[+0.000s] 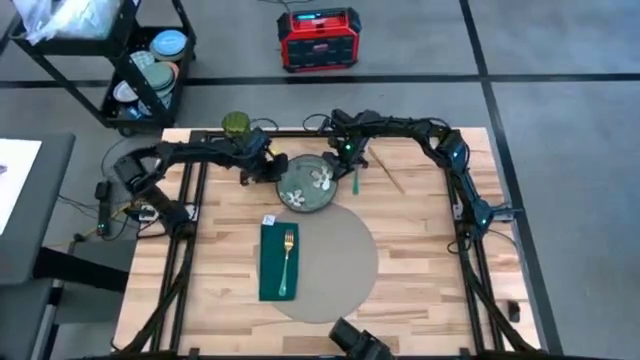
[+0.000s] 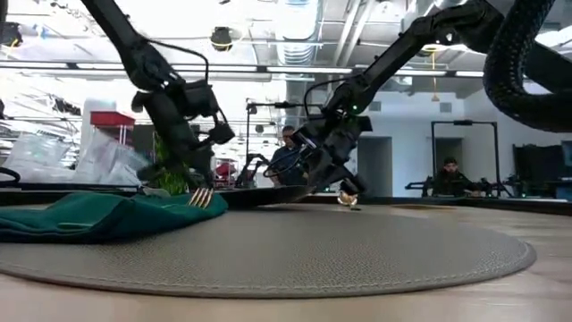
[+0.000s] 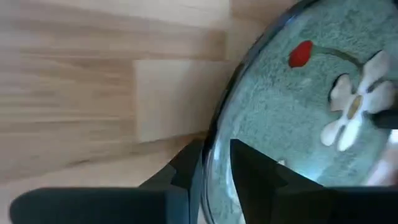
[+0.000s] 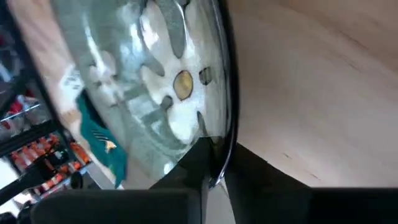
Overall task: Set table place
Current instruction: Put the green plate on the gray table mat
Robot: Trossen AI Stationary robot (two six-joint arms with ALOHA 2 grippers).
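Nearest the low camera, the large flat round grey-beige placemat [image 2: 268, 250] is seen lying flat on the light striped butcher-block wooden table [image 1: 420, 270], towards its front centre. On the mat's left part a folded dark green cloth napkin [image 1: 279, 262] is laid, with a gold-coloured metal fork [image 1: 288, 262] resting along it.

The small round green plate with white flower pattern [image 1: 306, 185] is held at the mat's far edge, partly over it, partly over bare wood. In the low view it appears lifted and slightly tilted, not yet set down.

The left gripper [image 3: 214, 163] is clenched on the plate's rim at its left side; one finger is seen above the rim and one below. The right gripper [image 4: 214, 163] is likewise clamped on the rim at the opposite, far-right side. The plate is thus carried by both arms.

A green cup-like object [image 1: 237, 124] stands at the table's far edge, behind the left arm; a thin green stick-like item [image 1: 355, 181] lies just beside the plate, its nature unclear.

Risks, as judged:
- Uneven travel of the two arms could twist the plate or pull a rim out of one grip.
- A low pass could drag the plate's edge on the mat and ruck it.
- Placement too far left could land the plate on the fork or napkin.
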